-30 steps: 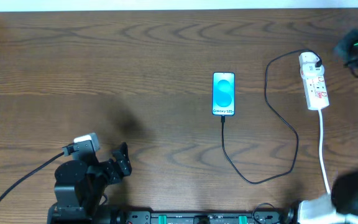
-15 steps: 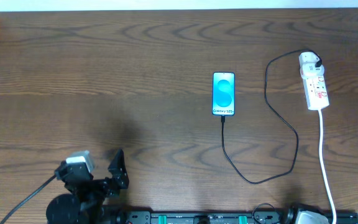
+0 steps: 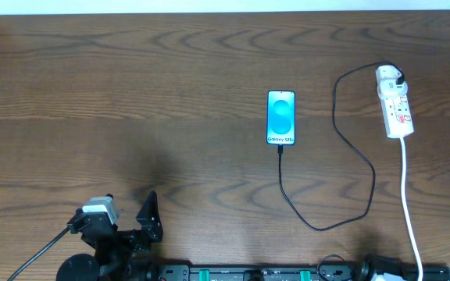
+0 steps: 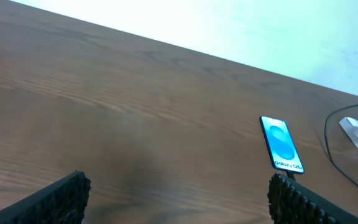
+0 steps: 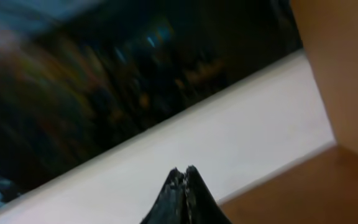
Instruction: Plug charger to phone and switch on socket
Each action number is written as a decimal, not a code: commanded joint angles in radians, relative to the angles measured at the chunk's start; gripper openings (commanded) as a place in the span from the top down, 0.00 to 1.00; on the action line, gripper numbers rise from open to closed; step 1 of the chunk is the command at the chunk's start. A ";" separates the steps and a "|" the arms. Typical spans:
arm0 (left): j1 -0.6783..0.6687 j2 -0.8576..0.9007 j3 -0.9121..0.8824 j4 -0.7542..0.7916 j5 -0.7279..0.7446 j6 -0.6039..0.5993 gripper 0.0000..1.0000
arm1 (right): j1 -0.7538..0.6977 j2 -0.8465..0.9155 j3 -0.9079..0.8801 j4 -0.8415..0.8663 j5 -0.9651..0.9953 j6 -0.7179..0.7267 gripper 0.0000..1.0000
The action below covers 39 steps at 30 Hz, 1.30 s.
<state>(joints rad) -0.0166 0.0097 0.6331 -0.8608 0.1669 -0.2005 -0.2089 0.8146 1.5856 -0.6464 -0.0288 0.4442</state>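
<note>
The task looks close to finished, as far as can be judged. The phone lies flat a little toward 2 o'clock of the tabletop centre, its screen lit cyan. The charger meets it at its 6 o'clock edge, where the plug tip appears seated. From there the thin black cable runs slack toward 5 o'clock, loops round and climbs to the adapter, which sits in the 12 o'clock end of the socket, far out at 2 o'clock. Whether the socket's switch is on is too small to tell, so that step cannot be confirmed.

The left tool sits at 7 o'clock near the front edge, jaws spread wide and empty, with bare wood between its ridged black pads. The right tool is pinched fully closed on nothing; its camera looks off the tabletop at a dark blur, a white band and a tan panel.

The tabletop is dark brown wood with a strong wavy grain and a matte finish. The phone is a slim, glossy, hard rectangle with rounded corners. The socket is a narrow white plastic strip with small red markings, and a stiffer white cord leaves its 6 o'clock end toward the front edge
</note>
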 commanded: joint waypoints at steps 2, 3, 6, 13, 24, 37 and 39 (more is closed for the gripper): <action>0.002 -0.007 0.011 0.006 0.016 0.024 0.08 | 0.007 -0.199 -0.135 0.079 -0.095 -0.016 0.99; 0.002 -0.007 0.011 0.006 0.016 0.024 0.08 | 0.007 -0.243 -0.168 0.108 -0.097 -0.015 0.99; 0.002 -0.007 0.011 0.006 0.016 0.024 0.08 | 0.006 -0.367 -0.256 0.186 -0.117 -0.015 0.98; 0.002 -0.006 0.000 0.056 -0.050 0.024 0.08 | 0.005 -0.575 -0.345 0.297 -0.256 -0.015 0.94; 0.002 0.016 -0.180 0.459 -0.066 0.024 0.08 | -0.063 -0.776 -0.345 0.286 -0.259 -0.016 0.89; 0.002 0.192 -0.423 0.863 -0.066 0.041 0.08 | -0.100 -0.807 -0.331 0.262 -0.315 -0.016 0.88; 0.002 0.206 -0.430 0.879 -0.066 0.082 0.08 | -0.100 -0.807 -0.331 0.262 -0.331 -0.015 0.88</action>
<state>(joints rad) -0.0166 0.2001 0.2092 -0.0078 0.1051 -0.1757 -0.3046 0.0044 1.2568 -0.3836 -0.3233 0.4385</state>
